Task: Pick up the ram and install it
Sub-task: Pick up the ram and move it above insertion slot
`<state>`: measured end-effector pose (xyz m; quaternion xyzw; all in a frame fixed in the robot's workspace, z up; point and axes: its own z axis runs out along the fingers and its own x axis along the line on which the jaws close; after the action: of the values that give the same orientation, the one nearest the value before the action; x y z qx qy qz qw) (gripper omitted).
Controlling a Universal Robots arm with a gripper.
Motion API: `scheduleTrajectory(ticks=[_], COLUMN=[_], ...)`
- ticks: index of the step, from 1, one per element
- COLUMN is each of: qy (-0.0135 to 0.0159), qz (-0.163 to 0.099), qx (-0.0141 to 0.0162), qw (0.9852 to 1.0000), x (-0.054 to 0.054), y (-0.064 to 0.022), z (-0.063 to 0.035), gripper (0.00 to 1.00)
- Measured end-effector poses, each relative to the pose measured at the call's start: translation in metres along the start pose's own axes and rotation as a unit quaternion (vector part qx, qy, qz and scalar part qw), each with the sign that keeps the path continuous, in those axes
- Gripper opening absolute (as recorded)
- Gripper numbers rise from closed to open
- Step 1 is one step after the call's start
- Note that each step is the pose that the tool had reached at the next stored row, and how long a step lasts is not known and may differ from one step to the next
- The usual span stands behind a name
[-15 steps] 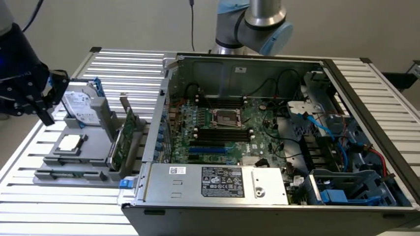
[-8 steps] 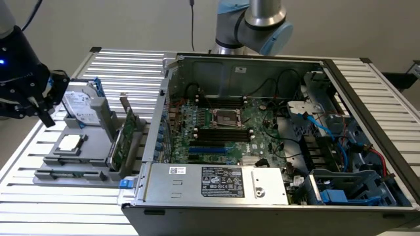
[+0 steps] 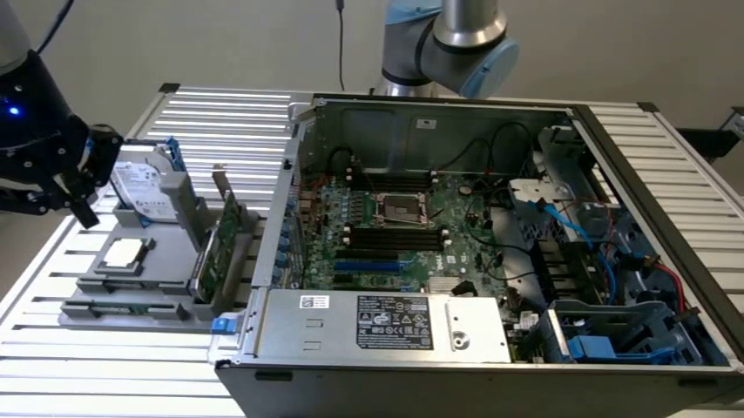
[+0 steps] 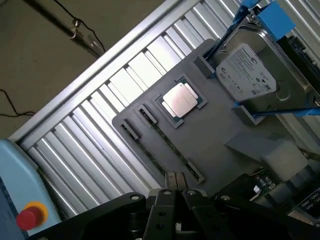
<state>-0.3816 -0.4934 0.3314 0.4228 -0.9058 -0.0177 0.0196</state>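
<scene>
My black gripper [image 3: 83, 214] hangs over the grey parts tray [image 3: 152, 279], on the exterior view's left. In the wrist view its fingers [image 4: 176, 194] are pressed together with nothing between them. A long, narrow green board that I take for an expansion card [image 3: 208, 263] stands on edge at the tray's side nearest the computer case, well to the right of the gripper. A corner of green board with a white label [image 4: 264, 183] shows beyond the fingers. The open computer case [image 3: 489, 218] lies on the table with the black memory slots [image 3: 395, 233] of its motherboard exposed.
On the tray are a hard drive [image 3: 145, 185] in a blue bracket, a silver processor [image 4: 180, 100] and a tall green expansion card [image 3: 232, 216] with a metal bracket. The tray has a long slot with end clips [image 4: 167, 145]. The power supply [image 3: 384, 322] and cables crowd the case.
</scene>
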Motion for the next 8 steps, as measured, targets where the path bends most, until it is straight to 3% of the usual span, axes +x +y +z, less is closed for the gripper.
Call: scheduleTrajectory(ticks=[4,8], qy=[0.0017,0.0035], qz=[-0.036,-0.073], qx=[0.0007,0.0016], qw=[0.9993,0.9974], x=[0.0,-0.0001], y=[-0.0001,-0.0001], z=[0.0016,0.003], gripper=[0.11,0.11])
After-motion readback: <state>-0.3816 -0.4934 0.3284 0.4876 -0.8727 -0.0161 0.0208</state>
